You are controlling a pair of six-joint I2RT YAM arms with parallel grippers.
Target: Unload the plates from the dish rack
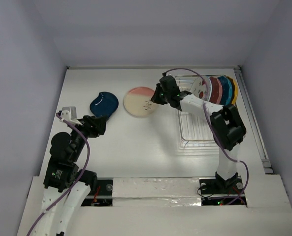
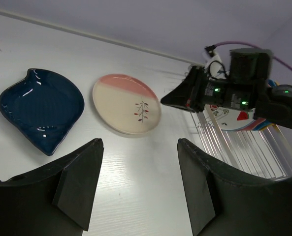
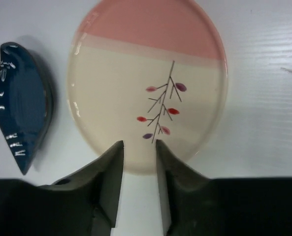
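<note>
Right gripper [image 3: 140, 145] is hovering, jaws narrowly parted, over the cream-and-pink plate [image 3: 150, 64] beside the dark blue plate [image 2: 40, 108]; left gripper [image 2: 141, 142] is hanging spread wide, holding nothing

A white counter [image 1: 136, 147] with faint wood grain lies between plain pale grey walls [image 1: 22, 59]. A shiny silvery strip [image 1: 155, 188], perhaps tape, runs along the counter's near edge. A thin pale rail [image 1: 254, 123] lines its right side.
</note>
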